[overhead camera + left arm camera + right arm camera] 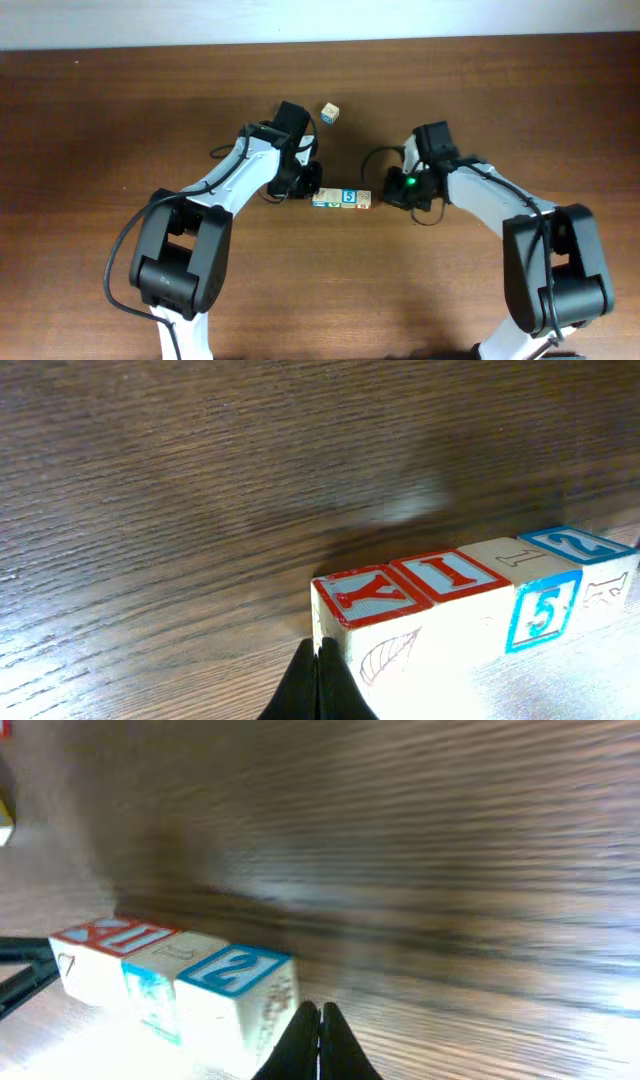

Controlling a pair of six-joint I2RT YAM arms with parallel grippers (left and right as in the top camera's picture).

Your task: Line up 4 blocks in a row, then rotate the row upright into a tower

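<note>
A short row of blocks (342, 199) lies mid-table, touching end to end. Its left end has red-framed tops, a Y (365, 595) and an I (448, 572). A pale block (515, 555) with a blue 5 on its side follows, and a blue 2 block (580, 545) (235, 970) ends the row. One more block (330, 112) sits alone farther back. My left gripper (306, 192) (318, 660) is shut and empty, its tip against the row's left end. At the right end, beside the blue 2 block, my right gripper (386, 199) (320, 1018) is shut on nothing.
The dark wooden table (120, 120) runs to a pale strip along its far edge. Both white arms reach in from the near side, and cables loop beside each wrist. A green light (411, 183) glows on the right wrist.
</note>
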